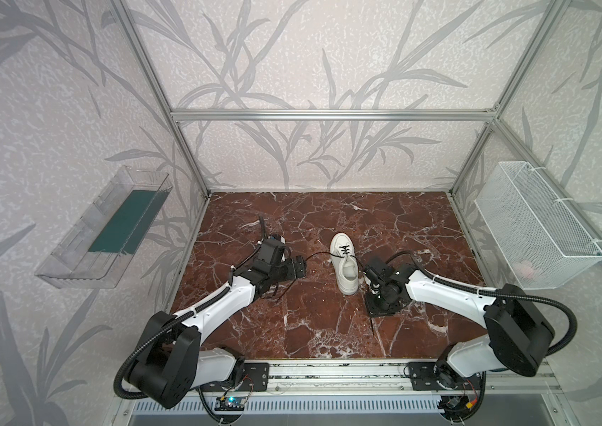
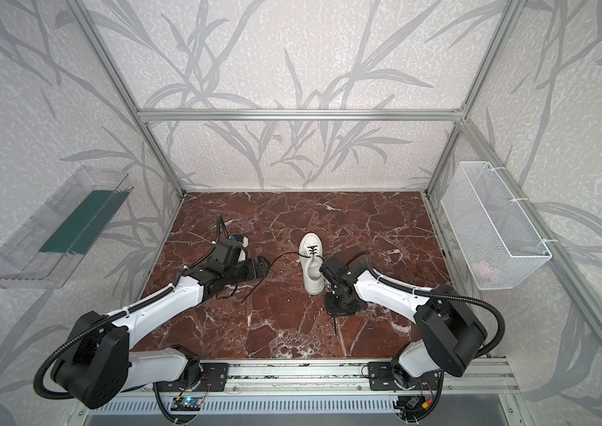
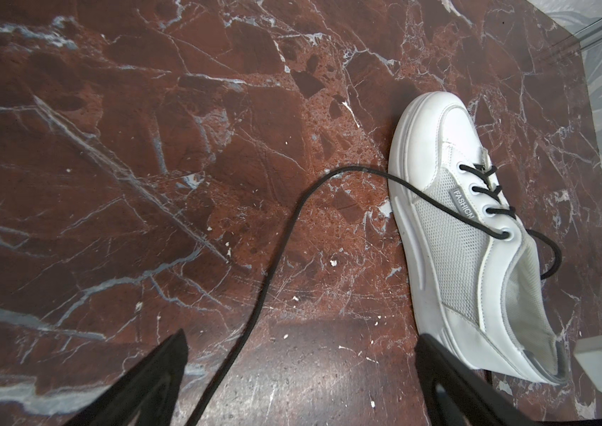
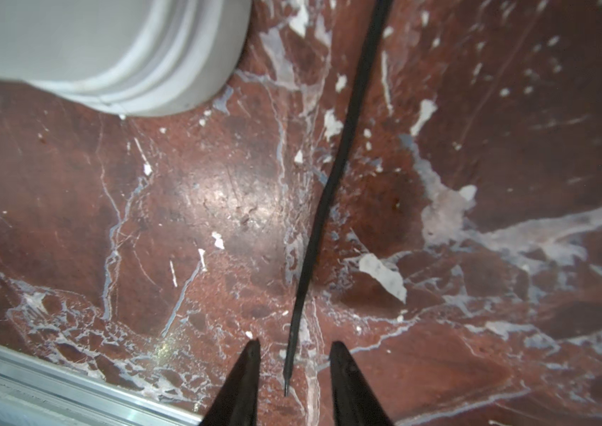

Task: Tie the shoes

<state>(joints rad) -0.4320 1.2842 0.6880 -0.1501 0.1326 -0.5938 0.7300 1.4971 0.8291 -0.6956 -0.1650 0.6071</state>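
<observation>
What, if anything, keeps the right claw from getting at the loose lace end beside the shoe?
Probably nothing: in the right wrist view the lace end lies on the marble table inside the open right claw, not yet pinched, and the shoe sits clear to one side.

A: Entry: type of place?
B: Robot lab test cell. Aluminium extrusion frame (image 1: 332, 115), leaf-print wall panels (image 1: 292, 55), marble-look tabletop (image 1: 329, 206) under the left claw (image 3: 301, 333) and right claw (image 4: 294, 345).
A: Fittings?
B: Arm mounting rail (image 1: 336, 376) and bare circuit board (image 1: 231, 402) behind the claws; wire mesh basket (image 1: 535, 228) outboard of the right claw; clear plastic bin (image 1: 104, 228) outboard of the left.
</observation>
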